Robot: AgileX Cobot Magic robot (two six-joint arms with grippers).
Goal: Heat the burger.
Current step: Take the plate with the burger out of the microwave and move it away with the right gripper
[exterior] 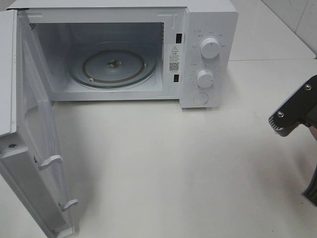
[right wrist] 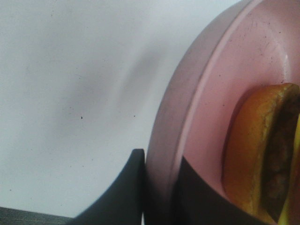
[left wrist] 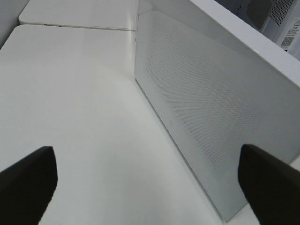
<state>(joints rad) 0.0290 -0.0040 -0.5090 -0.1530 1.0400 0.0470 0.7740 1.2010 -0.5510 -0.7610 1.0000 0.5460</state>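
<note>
In the right wrist view the burger shows its golden-brown bun and dark patty and sits on a pink plate. My right gripper is shut on the plate's rim, one finger on each side of it. In the exterior high view only part of the right arm shows at the right edge; the plate and burger are out of that view. My left gripper is open and empty, just outside the open microwave door. It does not show in the exterior high view.
The white microwave stands at the back with its door swung wide open to the left. Its glass turntable is bare. Two dials are on its right panel. The white table lies in front.
</note>
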